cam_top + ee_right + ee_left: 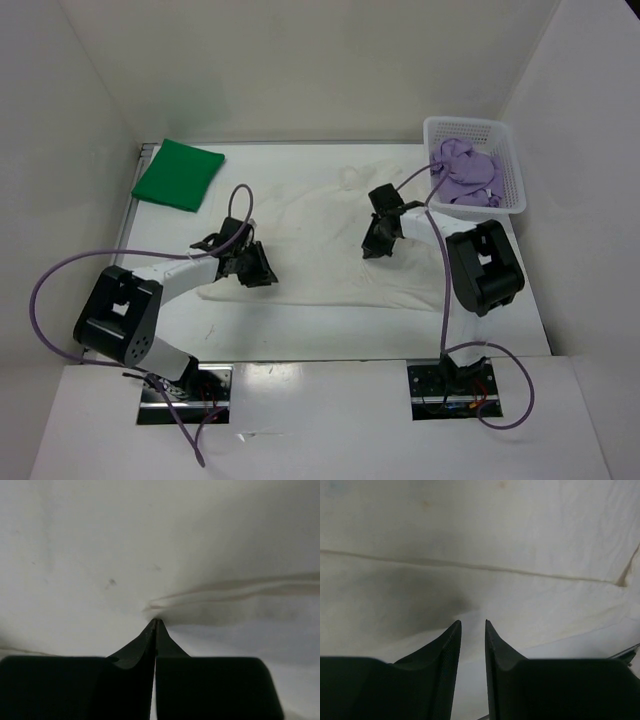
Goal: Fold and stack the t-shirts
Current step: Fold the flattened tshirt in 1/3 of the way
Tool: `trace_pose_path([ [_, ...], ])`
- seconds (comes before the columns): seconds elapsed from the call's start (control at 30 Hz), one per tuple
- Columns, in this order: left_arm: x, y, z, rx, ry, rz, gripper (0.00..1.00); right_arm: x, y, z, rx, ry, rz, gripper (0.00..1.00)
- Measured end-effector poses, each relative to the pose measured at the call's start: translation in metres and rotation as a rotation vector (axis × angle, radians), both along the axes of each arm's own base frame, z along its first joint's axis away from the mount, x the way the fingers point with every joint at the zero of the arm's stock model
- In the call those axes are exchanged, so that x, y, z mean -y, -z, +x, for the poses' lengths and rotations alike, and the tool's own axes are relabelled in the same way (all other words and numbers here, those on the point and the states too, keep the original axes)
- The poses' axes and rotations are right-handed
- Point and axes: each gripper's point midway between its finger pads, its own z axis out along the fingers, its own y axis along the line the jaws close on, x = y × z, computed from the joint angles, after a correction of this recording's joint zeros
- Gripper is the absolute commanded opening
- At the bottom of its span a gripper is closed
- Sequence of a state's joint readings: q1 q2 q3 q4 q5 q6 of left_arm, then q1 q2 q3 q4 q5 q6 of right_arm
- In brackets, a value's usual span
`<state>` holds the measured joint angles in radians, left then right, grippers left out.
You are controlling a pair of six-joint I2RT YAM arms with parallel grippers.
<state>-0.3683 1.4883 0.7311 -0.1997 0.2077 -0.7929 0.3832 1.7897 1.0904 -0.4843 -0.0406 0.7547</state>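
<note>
3 shirts in the top view. green t-shirt [178, 174] lies folded flat at the far-left corner of the table [300, 335]. white-cream t-shirt [320, 200] is spread wide across the middle of the table, wrinkled at its far edge, with its near hem lying between the 2 arms. purple t-shirt [465, 172] sits bunched inside the white basket [510, 150] at the far-right corner. The green shirt lies apart from the white-cream one.

In the same view, the left gripper [255, 268] is down at the near-left edge of the white-cream t-shirt. The right gripper [375, 245] is down on its right-centre part, just near of the basket. Finger state is not readable from up here.

Left wrist: the left gripper [472, 622] has its 2 fingers [447, 650] a narrow gap apart, tips just above the white-cream t-shirt [480, 540]. White cloth shows through the gap, and I can't tell if any of it is pinched. A long seam [470, 566] runs across the cloth beyond the tips, with a dark shadow patch on the left side.

Right wrist: the right gripper [155, 621] has its fingers pressed together with no gap visible. The tips are in plain view just over the white-cream t-shirt [100, 555], and the cloth puckers just beyond them. 1 raised crease [240, 591] runs off to the right from there, but I see no fabric pinched. The rest of this view is plain white cloth, slightly blurred.
</note>
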Motion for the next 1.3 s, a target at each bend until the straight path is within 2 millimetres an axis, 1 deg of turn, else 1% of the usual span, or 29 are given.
trace_pose_path([
  [0.03,-0.003,0.002,0.0,-0.002,-0.013,-0.006,0.32,-0.003,-0.001,0.007,0.013,-0.004,0.006,0.02],
  [0.1,-0.014,0.011,-0.003,-0.025,-0.059,-0.017,0.32,-0.01,-0.003,0.016,0.036,-0.015,0.014,0.08],
  [0.13,-0.02,0.015,-0.008,-0.049,-0.094,-0.04,0.32,-0.012,-0.003,0.018,0.041,-0.024,0.015,0.13],
  [0.17,-0.026,0.015,-0.009,-0.055,-0.125,-0.063,0.34,-0.014,-0.003,0.017,0.041,-0.032,0.014,0.25],
  [0.2,-0.032,0.015,-0.01,-0.057,-0.15,-0.076,0.36,-0.017,-0.002,0.015,0.038,-0.038,0.017,0.29],
  [0.23,-0.039,0.015,-0.013,-0.063,-0.186,-0.097,0.36,-0.019,-0.001,0.012,0.036,-0.048,0.016,0.32],
  [0.27,-0.045,0.014,-0.016,-0.066,-0.212,-0.106,0.36,-0.02,-0.002,0.009,0.037,-0.053,0.019,0.39],
  [0.3,-0.052,0.013,-0.018,-0.067,-0.235,-0.107,0.37,-0.019,-0.002,0.004,0.035,-0.056,0.019,0.43],
  [0.37,-0.065,0.009,-0.026,-0.07,-0.28,-0.096,0.38,-0.015,-0.011,-0.004,0.044,-0.057,0.016,0.5],
  [0.43,-0.072,-0.003,-0.032,-0.045,-0.306,-0.088,0.38,-0.011,-0.03,-0.009,0.078,-0.058,0.023,0.5],
  [0.47,-0.073,-0.013,-0.032,-0.019,-0.308,-0.088,0.38,-0.011,-0.042,-0.01,0.106,-0.058,0.034,0.46],
  [0.5,-0.073,-0.023,-0.031,0.006,-0.302,-0.091,0.37,-0.011,-0.055,-0.01,0.14,-0.059,0.05,0.33],
  [0.53,-0.073,-0.033,-0.026,0.032,-0.296,-0.096,0.35,-0.011,-0.067,-0.012,0.169,-0.063,0.066,0.25],
  [0.57,-0.072,-0.041,-0.02,0.054,-0.292,-0.103,0.34,-0.012,-0.075,-0.015,0.19,-0.066,0.086,0.19],
  [0.6,-0.069,-0.047,-0.015,0.069,-0.282,-0.107,0.3,-0.013,-0.08,-0.021,0.201,-0.07,0.105,0.14],
  [0.63,-0.067,-0.049,-0.012,0.072,-0.274,-0.107,0.28,-0.015,-0.08,-0.028,0.195,-0.076,0.115,0.06],
  [0.67,-0.063,-0.048,-0.01,0.069,-0.259,-0.106,0.28,-0.017,-0.075,-0.036,0.178,-0.088,0.121,0.05],
  [0.73,-0.051,-0.039,-0.013,0.035,-0.213,-0.099,0.27,-0.026,-0.057,-0.057,0.114,-0.122,0.121,0.03],
  [0.8,-0.038,-0.024,-0.022,-0.022,-0.165,-0.084,0.27,-0.039,-0.037,-0.08,0.036,-0.178,0.117,0.03],
  [0.87,-0.029,-0.012,-0.029,-0.068,-0.128,-0.071,0.27,-0.049,-0.022,-0.095,-0.02,-0.216,0.11,0.03],
  [0.93,-0.027,-0.001,-0.033,-0.107,-0.118,-0.061,0.25,-0.056,-0.012,-0.106,-0.06,-0.245,0.103,0.03],
  [1.0,-0.028,0.007,-0.035,-0.129,-0.13,-0.055,0.27,-0.058,-0.009,-0.109,-0.072,-0.25,0.098,0.03],
  [1.1,-0.036,0.018,-0.046,-0.157,-0.177,-0.081,0.29,-0.057,-0.005,-0.11,-0.078,-0.249,0.093,0.03],
  [1.17,-0.041,0.017,-0.053,-0.155,-0.214,-0.11,0.29,-0.054,0.0,-0.113,-0.085,-0.249,0.086,0.03],
  [1.23,-0.044,0.018,-0.063,-0.162,-0.244,-0.129,0.29,-0.051,0.008,-0.122,-0.112,-0.248,0.078,0.03],
  [1.3,-0.045,0.019,-0.074,-0.178,-0.258,-0.141,0.29,-0.053,0.009,-0.125,-0.114,-0.258,0.083,0.03],
])
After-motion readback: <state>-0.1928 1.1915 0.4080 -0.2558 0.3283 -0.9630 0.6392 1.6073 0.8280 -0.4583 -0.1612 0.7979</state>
